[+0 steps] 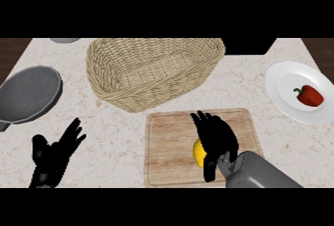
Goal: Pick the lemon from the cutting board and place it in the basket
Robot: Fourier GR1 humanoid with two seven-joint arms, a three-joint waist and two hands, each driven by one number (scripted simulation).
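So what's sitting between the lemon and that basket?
Head view: the right hand's fingers and cutting board lie between the lemon and the basket. The right hand lies over the lemon, its fingers pointing toward the basket.

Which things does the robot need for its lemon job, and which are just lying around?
Needed: lemon, cutting board, basket, right hand.
Just lying about: pan, plate, red pepper; left hand resting, lower left.

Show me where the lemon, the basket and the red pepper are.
lemon (198, 152), head view, its visible yellow side.
basket (140, 99), head view, its front wall.
red pepper (309, 95), head view, its middle.
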